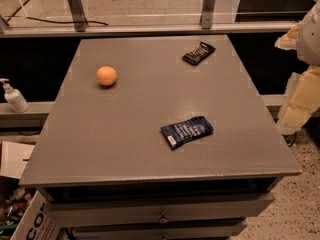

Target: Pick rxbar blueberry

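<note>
Camera view: looking down on grey table (125, 134)
rxbar blueberry (186, 131): lying flat near table's front edge, right of centre
gripper (302, 96): hanging beyond table's right edge; open

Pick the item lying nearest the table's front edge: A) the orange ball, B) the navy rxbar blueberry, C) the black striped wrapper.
B: the rxbar blueberry lies flat closest to the front edge of the table; the gripper is off the table's right side, apart from it.
</note>
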Action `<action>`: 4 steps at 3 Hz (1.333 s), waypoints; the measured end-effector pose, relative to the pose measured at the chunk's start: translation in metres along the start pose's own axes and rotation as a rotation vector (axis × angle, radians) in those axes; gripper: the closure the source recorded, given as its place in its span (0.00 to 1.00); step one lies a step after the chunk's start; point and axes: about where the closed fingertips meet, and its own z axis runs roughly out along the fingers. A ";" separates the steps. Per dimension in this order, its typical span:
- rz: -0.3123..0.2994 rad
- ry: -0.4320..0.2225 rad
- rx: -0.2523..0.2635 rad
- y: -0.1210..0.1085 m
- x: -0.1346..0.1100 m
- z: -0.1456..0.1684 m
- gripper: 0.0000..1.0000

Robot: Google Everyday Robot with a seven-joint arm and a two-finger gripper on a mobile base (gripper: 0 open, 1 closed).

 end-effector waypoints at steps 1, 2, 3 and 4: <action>-0.002 -0.001 0.003 0.000 -0.001 0.000 0.00; -0.046 -0.032 0.004 0.002 -0.015 0.011 0.00; -0.110 -0.062 -0.024 0.006 -0.041 0.033 0.00; -0.171 -0.096 -0.090 0.009 -0.068 0.055 0.00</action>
